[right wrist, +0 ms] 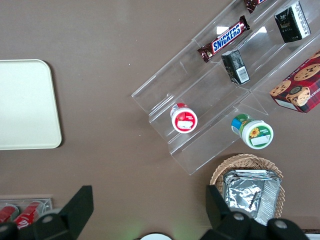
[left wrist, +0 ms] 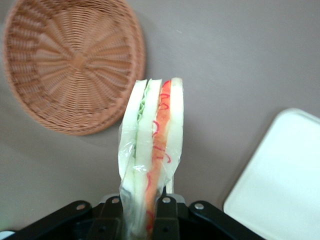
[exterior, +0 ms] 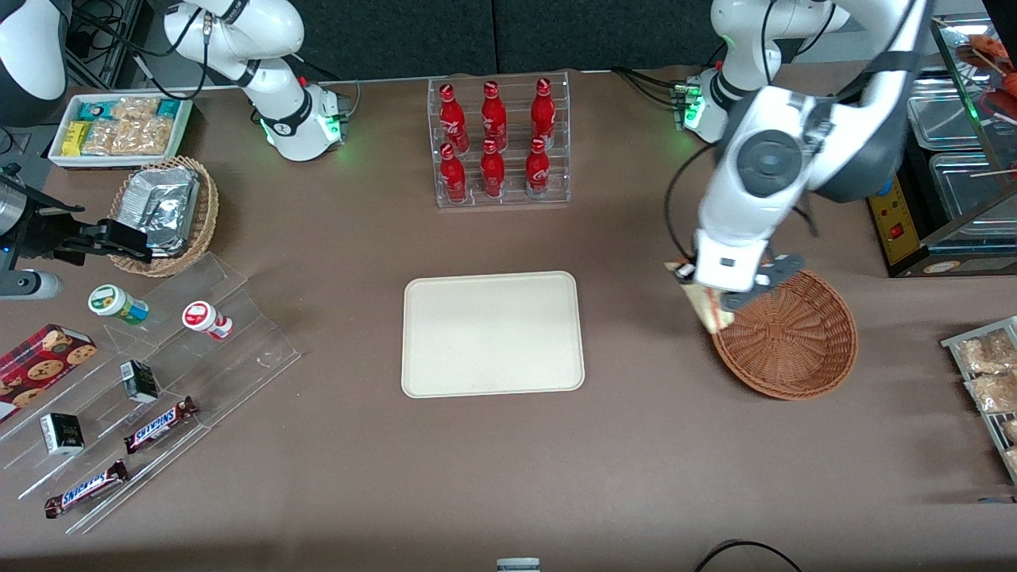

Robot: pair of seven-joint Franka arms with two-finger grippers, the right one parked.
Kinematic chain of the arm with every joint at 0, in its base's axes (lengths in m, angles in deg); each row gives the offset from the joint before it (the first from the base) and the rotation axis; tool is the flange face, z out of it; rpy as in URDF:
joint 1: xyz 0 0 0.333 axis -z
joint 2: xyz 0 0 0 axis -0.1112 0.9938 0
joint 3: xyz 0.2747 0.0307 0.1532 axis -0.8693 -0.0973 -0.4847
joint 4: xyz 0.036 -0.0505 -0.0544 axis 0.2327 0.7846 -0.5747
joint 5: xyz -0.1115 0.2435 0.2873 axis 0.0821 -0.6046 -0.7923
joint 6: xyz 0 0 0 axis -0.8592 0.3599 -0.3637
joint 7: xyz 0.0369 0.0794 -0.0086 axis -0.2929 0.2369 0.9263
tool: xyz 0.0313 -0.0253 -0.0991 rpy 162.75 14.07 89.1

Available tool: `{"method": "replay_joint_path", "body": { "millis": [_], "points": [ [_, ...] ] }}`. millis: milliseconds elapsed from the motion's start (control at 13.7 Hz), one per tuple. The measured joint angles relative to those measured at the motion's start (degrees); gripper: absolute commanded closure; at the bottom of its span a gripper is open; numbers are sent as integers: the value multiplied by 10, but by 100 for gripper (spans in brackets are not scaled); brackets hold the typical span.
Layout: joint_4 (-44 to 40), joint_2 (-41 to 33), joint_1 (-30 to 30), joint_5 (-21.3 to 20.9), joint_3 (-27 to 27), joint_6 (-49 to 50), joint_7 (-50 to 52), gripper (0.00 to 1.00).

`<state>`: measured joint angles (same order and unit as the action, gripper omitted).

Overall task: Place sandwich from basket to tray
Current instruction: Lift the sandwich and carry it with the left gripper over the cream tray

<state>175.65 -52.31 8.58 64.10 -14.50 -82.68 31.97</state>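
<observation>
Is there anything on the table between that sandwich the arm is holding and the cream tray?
Nothing visible. The gripper holds the sandwich above the basket's rim, and only bare brown table lies between it and the tray.

A mock snack shop in a lab: cola bottles [exterior: 493,143], Snickers bars [exterior: 161,423], robot arms.

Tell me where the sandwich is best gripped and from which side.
As now: the gripper pinches the sandwich across its flat bread faces at one end. The wedge is thin, so closing on the broad sides suits it, likely coming from above when it lay in the basket.
</observation>
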Motion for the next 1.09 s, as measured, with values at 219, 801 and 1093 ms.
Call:
{"method": "replay_joint_path", "body": {
  "millis": [219, 801, 1093],
  "points": [
    [-59, 73, 79, -23, 3, -1, 4, 81],
    [-113, 218, 191, -75, 4, -88, 9, 79],
    [-115, 244, 211, -77, 4, -127, 9, 79]
  ]
}}
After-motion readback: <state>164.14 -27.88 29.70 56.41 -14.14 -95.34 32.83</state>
